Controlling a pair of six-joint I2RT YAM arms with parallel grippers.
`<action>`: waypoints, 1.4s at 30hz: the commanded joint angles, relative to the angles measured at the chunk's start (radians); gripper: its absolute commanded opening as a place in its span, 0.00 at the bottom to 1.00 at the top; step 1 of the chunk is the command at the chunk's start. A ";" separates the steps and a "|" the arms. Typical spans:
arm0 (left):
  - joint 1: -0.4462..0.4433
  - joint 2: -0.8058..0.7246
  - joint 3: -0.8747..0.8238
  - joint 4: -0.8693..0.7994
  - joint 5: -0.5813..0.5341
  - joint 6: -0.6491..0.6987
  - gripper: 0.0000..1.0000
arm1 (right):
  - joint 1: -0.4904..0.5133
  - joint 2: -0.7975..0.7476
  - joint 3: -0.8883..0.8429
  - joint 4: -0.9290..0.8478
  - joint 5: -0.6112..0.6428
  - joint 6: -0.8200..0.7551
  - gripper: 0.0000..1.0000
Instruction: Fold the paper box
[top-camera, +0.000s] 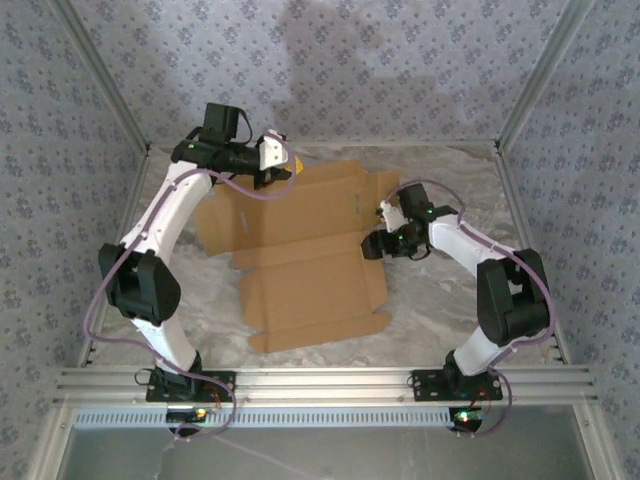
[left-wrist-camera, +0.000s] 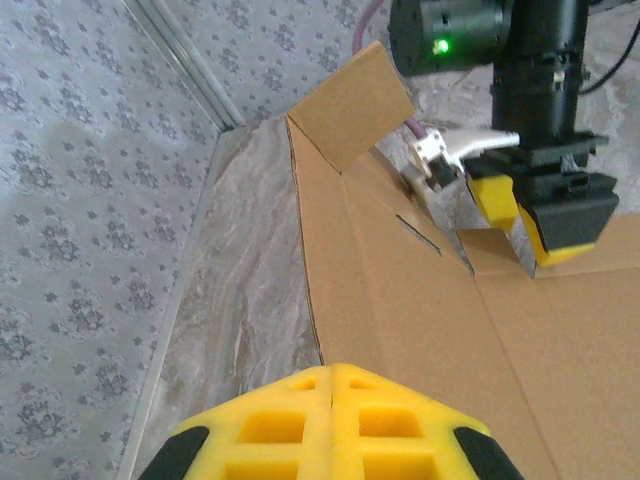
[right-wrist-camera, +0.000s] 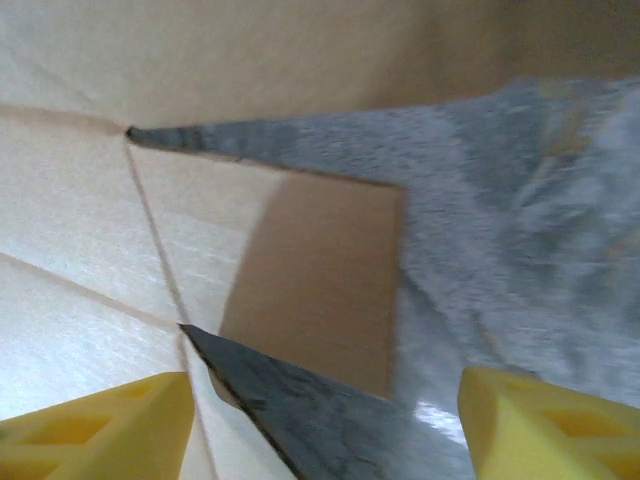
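On the grey marbled table, between the two arms, the plain tan-brown cardboard paper box lay opened out almost flat, its creased panels and tabs spread from the far left towards the near middle. Grey-blue flowered walls closed the scene in on three sides.

The left gripper hung high above the sheet, near the middle of its far edge. In the left wrist view its yellow fingers were pressed tight together, only a thin seam between them, above a broad panel of the box. Whether a cardboard edge was pinched in that seam could not be made out. Beyond the fingers a small rectangular flap stood tilted up from the far edge, beside the bare table.

The right gripper was at the right edge of the box, roughly halfway along it. Seen from the left wrist, it hung just above a notch in the cardboard, its yellow-and-black fingers pointing down. In the right wrist view the two yellow fingertips stood well apart, released and grasping nothing. Between them lay a brown tab of the box and dark strips of table. That view was blurred, so the tab's exact tilt was unclear.
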 joint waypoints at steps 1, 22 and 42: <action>0.004 -0.046 -0.026 0.013 0.062 -0.020 0.00 | 0.018 -0.037 -0.007 0.082 -0.055 0.050 0.67; -0.024 -0.085 -0.111 0.063 0.002 -0.049 0.00 | 0.038 -0.149 -0.070 0.149 0.123 0.119 0.47; -0.039 -0.096 -0.130 0.063 -0.002 -0.051 0.00 | 0.055 -0.103 -0.118 0.275 -0.021 0.192 0.35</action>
